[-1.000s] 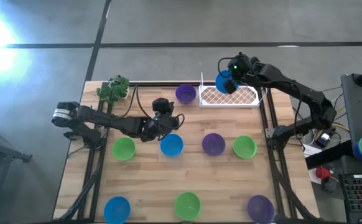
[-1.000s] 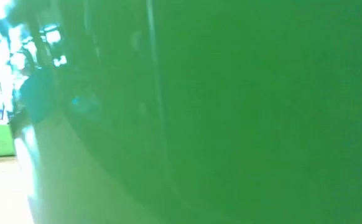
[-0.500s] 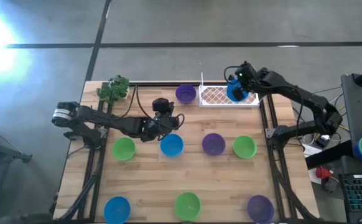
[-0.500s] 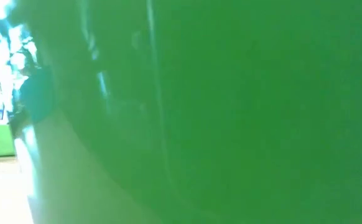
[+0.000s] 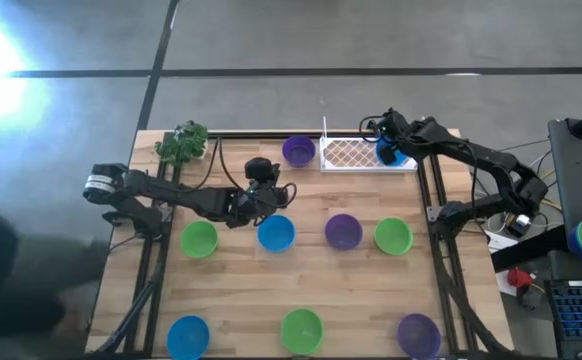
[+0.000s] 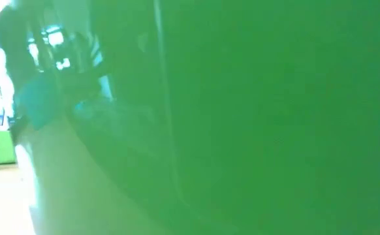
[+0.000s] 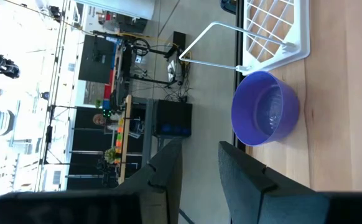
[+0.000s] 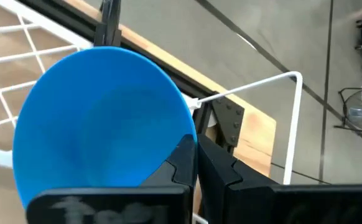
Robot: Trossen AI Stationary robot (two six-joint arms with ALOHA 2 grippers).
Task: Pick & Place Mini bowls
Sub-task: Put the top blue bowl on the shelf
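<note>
While the low view is swamped by the wall of one green bowl [image 6: 242,117] pressed right up against the lens, the overhead picture lays out the whole desk [image 5: 241,290]. Along the near edge sit three mini bowls in a row: a blue one [image 5: 188,335], a green one [image 5: 302,329] and a purple one [image 5: 418,333], all well apart. Move up to the middle row and there are four more: green [image 5: 199,238], blue [image 5: 276,234], purple [image 5: 343,231] and green again [image 5: 393,235].

Just behind that middle blue bowl hangs the left gripper [image 5: 261,192], its fingers [image 7: 168,168] spread apart and holding nothing (the wrist camera looks past them to the purple bowl [image 7: 265,116] ahead). That purple bowl [image 5: 298,151] stands at the far edge, just beside the white wire rack [image 5: 356,155], with a leafy toy plant [image 5: 182,142] off in the far left corner.

Now the action: the right gripper [image 5: 389,143] is over the right end of the rack, clamped tight on the rim of a blue bowl [image 5: 392,154]. From its own wrist camera the blue bowl [image 8: 103,121] is tipped up on edge, pinched between the dark fingers [image 8: 184,162], with the rack's white wires [image 8: 19,37] beneath and behind it.
</note>
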